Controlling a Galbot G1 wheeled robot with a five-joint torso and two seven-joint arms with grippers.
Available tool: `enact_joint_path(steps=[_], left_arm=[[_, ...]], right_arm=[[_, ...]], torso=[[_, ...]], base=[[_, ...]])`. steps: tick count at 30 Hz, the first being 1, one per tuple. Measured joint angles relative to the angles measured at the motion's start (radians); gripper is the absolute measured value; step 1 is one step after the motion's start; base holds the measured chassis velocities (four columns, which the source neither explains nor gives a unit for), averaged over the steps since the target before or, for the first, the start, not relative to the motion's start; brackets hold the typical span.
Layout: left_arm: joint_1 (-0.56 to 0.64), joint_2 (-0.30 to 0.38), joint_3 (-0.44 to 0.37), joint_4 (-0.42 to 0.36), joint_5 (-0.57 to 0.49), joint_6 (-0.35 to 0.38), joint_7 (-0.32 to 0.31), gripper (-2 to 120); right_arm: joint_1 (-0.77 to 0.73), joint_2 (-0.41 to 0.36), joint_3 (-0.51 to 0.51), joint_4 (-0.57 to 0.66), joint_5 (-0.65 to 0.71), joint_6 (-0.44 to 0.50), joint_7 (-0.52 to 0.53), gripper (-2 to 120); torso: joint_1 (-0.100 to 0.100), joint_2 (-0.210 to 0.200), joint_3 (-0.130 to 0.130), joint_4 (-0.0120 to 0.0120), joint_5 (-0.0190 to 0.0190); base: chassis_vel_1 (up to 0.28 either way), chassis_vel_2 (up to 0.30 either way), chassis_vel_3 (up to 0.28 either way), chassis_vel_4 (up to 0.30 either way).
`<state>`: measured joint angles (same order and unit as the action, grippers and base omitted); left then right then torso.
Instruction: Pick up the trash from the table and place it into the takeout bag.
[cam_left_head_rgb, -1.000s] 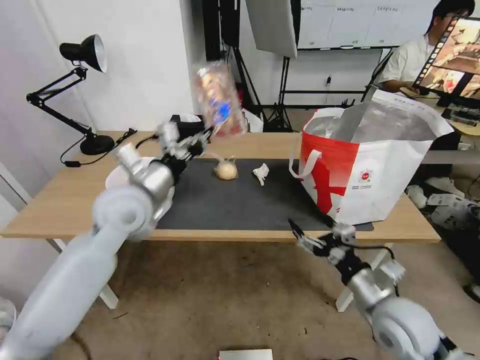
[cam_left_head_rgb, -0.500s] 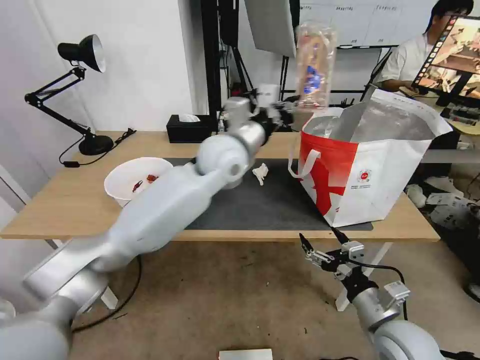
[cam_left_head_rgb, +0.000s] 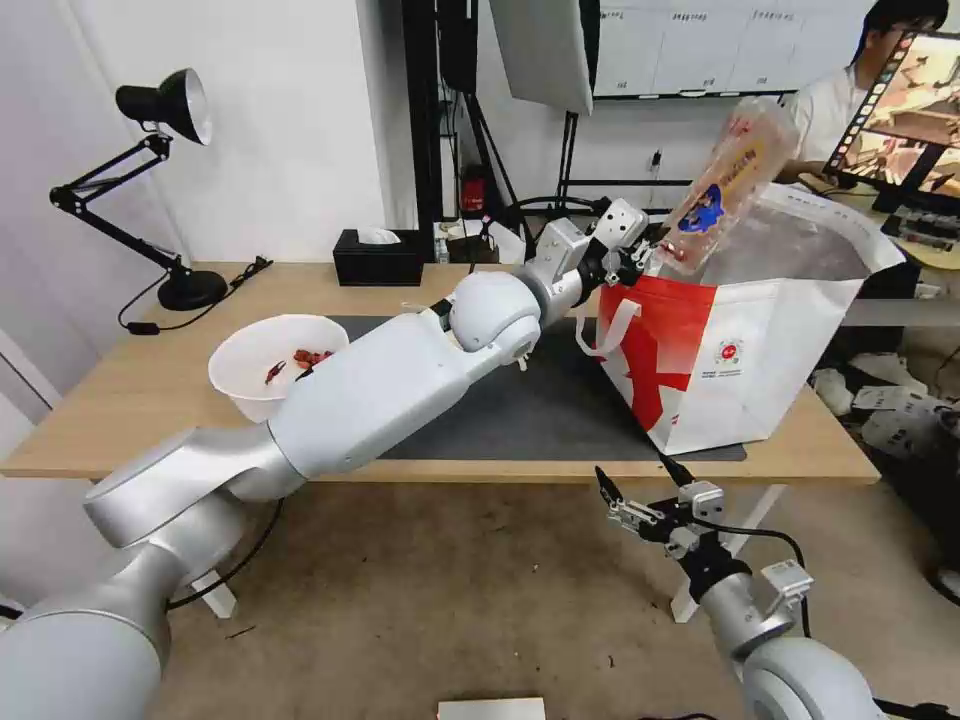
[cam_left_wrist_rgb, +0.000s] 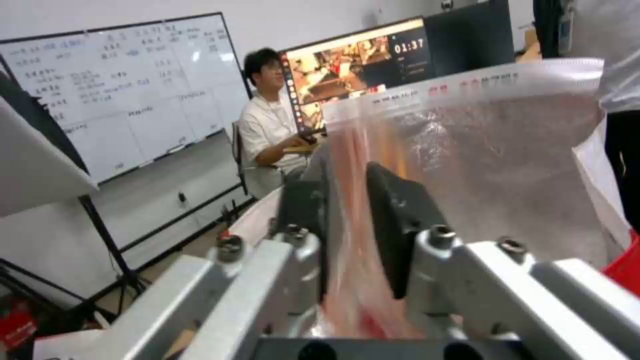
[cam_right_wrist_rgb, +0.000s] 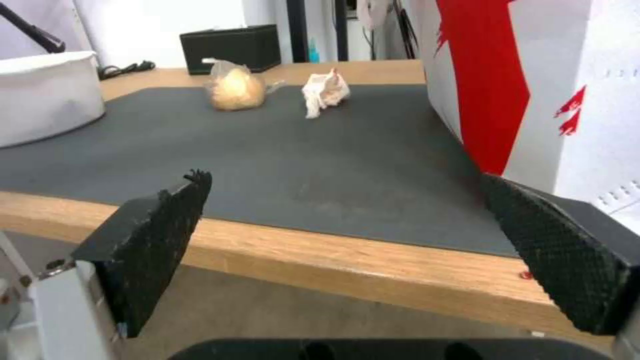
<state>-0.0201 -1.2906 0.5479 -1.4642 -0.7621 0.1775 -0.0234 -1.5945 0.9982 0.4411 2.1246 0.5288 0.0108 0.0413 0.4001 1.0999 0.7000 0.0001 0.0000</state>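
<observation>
tray (cam_left_head_rgb: 728, 180) moved over takeout bag (cam_left_head_rgb: 760, 340) | being released from left fingers (cam_left_wrist_rgb: 393, 220)

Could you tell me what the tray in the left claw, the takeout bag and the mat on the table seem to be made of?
The tray, being released from the left claw, looks like thin clear plastic: leftovers show through it. The takeout bag seems a glossy coated fabric or plastic sheet with silver foil lining, by its shine. The mat looks matte dark grey, perhaps rubber or felt. The table appears light wood or laminate.

Left gripper (cam_left_wrist_rgb: 347, 220) fingers (cam_left_wrist_rgb: 393, 210) releasing clear plastic food tray (cam_left_wrist_rgb: 467, 165), w/ reddish leftovers inside.
</observation>
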Motion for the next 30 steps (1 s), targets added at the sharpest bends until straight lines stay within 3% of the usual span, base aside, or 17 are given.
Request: enact_joint_path(steps=[3,7,10,11,14,15,18,19,22,23,26,27,30], left_arm=[[0.008,0.015,-0.018,-0.025,-0.017,-0.011,-0.017,40],[0.027,0.03,-0.039,-0.063,-0.048,-0.01,-0.048,50],[0.113,0.104,-0.1,-0.158,-0.067,0.015,-0.083,65],[0.113,0.104,-0.1,-0.158,-0.067,0.015,-0.083,65],[0.257,0.225,-0.199,-0.284,-0.065,0.02,-0.109,79],[0.257,0.225,-0.199,-0.284,-0.065,0.02,-0.109,79],[0.483,0.35,-0.35,-0.414,-0.012,0.014,-0.116,93],[0.483,0.35,-0.35,-0.414,-0.012,0.014,-0.116,93],[0.753,0.427,-0.549,-0.518,0.067,-0.006,-0.106,99],[0.753,0.427,-0.549,-0.518,0.067,-0.006,-0.106,99],[0.998,0.451,-0.699,-0.59,0.176,-0.046,-0.101,100],[0.998,0.451,-0.699,-0.59,0.176,-0.046,-0.101,100],[1.225,0.388,-0.85,-0.64,0.278,-0.079,-0.105,100]], right_arm=[[-0.004,0.008,-0.001,0.003,-0.002,-0.001,0.001,100],[-0.021,0.021,0.014,0.021,-0.005,-0.002,0.004,100],[-0.046,0.046,0.045,0.057,-0.005,-0.003,0.018,100],[-0.046,0.046,0.045,0.057,-0.005,-0.003,0.018,100],[-0.03,0.042,0.04,0.062,-0.002,-0.005,0.024,100],[-0.03,0.042,0.04,0.062,-0.002,-0.005,0.024,100],[-0.027,0.033,0.033,0.063,0.001,-0.003,0.026,100],[-0.027,0.033,0.033,0.063,0.001,-0.003,0.026,100],[-0.016,0.021,0.024,0.063,0.004,0.002,0.026,100],[-0.016,0.021,0.024,0.063,0.004,0.002,0.026,100],[-0.012,0.018,0.023,0.062,0.009,0.006,0.027,100],[-0.012,0.018,0.023,0.062,0.009,0.006,0.027,100],[-0.013,0.023,0.028,0.063,0.019,0.015,0.027,100]], torso=[[0.0,0.0,0.0,0.0002,0.0],[0.0,0.0,0.0,-0.0003,0.0],[0.0,0.0,0.0,-0.001,-0.0002],[0.0,0.0,0.0,-0.001,-0.0002],[0.0,0.0,0.0,0.0004,-0.0004],[0.0,0.0,0.0,0.0004,-0.0004],[0.0,0.0,0.0,0.0003,-0.0007],[0.0,0.0,0.0,0.0003,-0.0007],[0.0,0.0,0.0,0.0,-0.0007],[0.0,0.0,0.0,0.0,-0.0007],[0.0,0.0,0.0,0.0003,-0.0005],[0.0,0.0,0.0,0.0003,-0.0005],[0.0,0.0,0.0,-0.0005,-0.0002]], base=[[0.0,0.0,0.0,0.0],[0.0,0.0,0.0,0.0],[0.0,0.0,0.0,0.0],[0.0,0.0,0.0,0.0],[0.0,0.0,0.0,0.0],[0.0,0.0,0.0,0.0],[0.0,0.0,0.0,0.0],[0.0,0.0,0.0,0.0],[0.0,0.0,0.0,0.0],[0.0,0.0,0.0,0.0],[0.0,0.0,0.0,0.0],[0.0,0.0,0.0,0.0],[0.0,0.0,0.0,0.0]])
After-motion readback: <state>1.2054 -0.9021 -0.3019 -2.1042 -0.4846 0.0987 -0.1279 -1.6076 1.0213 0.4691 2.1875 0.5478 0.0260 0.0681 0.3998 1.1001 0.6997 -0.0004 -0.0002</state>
